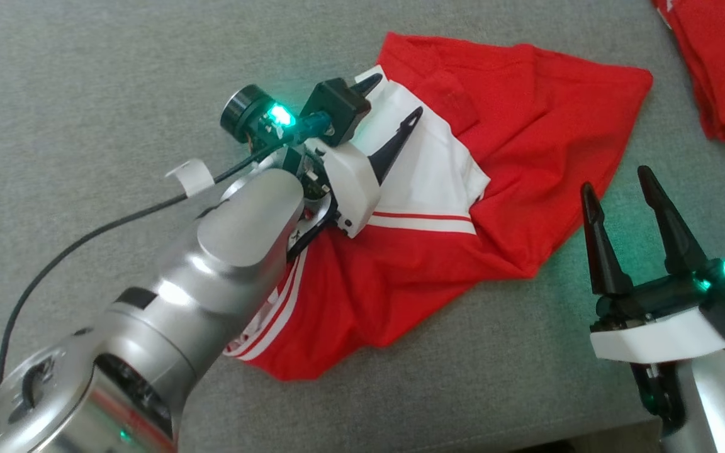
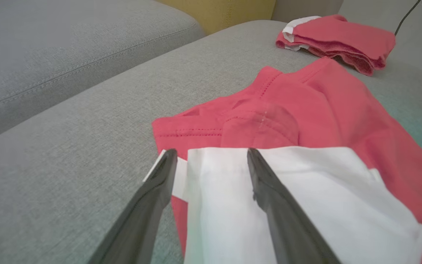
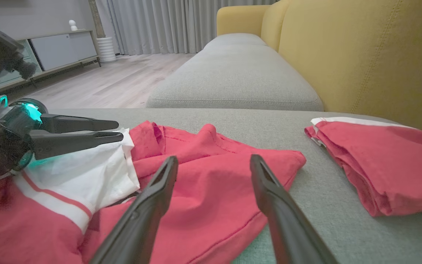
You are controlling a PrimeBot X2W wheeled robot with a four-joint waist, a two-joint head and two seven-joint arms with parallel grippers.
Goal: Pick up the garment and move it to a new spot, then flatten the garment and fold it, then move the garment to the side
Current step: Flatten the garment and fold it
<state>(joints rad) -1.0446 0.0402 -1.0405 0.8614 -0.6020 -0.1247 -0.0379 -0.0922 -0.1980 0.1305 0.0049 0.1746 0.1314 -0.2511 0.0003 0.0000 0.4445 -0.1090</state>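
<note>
The red-and-white garment [image 1: 526, 126] lies rumpled at the frame's centre on the grey cushion [image 1: 85, 63], so flattening, folding and moving aside all seem left to do; the left gripper [image 1: 395, 95] hovers spread over its white panel, and the right gripper [image 1: 617, 182] is spread and empty at lower right.

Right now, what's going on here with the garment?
A crumpled red garment lies on the grey sofa, not yet flattened or folded. The left gripper is open, low over the garment's white panel near its edge, holding nothing; whether it touches the cloth is hard to tell. The right gripper is open too, off the garment's near right side. A second red garment lies folded at the far right.
</note>
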